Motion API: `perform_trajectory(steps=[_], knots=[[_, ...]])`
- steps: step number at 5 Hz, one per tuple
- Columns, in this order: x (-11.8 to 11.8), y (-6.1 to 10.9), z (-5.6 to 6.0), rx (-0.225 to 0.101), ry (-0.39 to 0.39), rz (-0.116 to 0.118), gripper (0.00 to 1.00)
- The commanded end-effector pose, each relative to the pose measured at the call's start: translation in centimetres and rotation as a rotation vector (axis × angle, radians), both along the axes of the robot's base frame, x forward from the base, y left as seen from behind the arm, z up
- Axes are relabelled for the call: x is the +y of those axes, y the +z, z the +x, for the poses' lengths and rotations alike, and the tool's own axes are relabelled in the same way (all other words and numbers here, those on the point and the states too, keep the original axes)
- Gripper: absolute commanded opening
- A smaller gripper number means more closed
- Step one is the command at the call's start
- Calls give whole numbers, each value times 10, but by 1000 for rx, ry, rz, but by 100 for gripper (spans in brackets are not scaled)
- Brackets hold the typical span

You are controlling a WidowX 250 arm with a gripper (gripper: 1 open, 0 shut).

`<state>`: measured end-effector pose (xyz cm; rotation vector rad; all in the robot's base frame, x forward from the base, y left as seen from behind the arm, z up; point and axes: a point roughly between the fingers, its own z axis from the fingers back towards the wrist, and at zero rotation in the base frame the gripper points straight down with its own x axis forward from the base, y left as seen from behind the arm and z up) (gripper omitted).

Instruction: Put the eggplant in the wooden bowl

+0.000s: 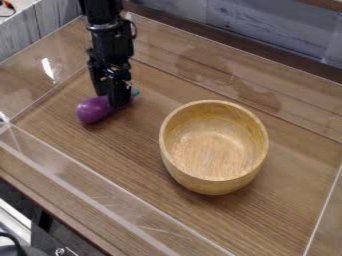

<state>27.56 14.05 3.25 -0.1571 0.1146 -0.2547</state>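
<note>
Dark brown wood-grain laminate tabletop (120, 165), matte with streaky grain, boxed in by clear glossy acrylic walls (80, 200) that catch white glare along their edges. Large round light-tan wooden bowl (214, 146) sits upright right of centre: thick walls, smooth rounded rim, visible grain rings inside, nothing in it. Small glossy purple toy eggplant (92, 109) lies on the tabletop to the left, well apart from the bowl; its bulbous rounded end and teal stem tip show, with a small highlight on top. Its tapering neck is partly hidden behind the gripper. Black robot arm (107, 30), boxy and matte with cables along it, comes straight down from the top edge, where it is cut off. Black gripper (118, 94) points down right at the eggplant's narrow end, low at the table surface. Fingers read as two dark shapes astride the eggplant's neck, with its teal stem tip beside them; cannot tell whether the pincer is spread or pinching the eggplant, or whether it touches it at all. Grey weathered plank wall (254, 25) runs behind the enclosure. Bottom left corner shows a dark blurry object (20, 240), cut off, too unclear to name.
</note>
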Motion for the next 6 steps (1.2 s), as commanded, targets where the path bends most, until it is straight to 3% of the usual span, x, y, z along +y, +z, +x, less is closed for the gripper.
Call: perform_trajectory(steps=[1,4,6], knots=[[5,17,9,-57,8,29,0],[1,47,10,-54,37,50,0],[-5,57,11,-59,41,51,0]])
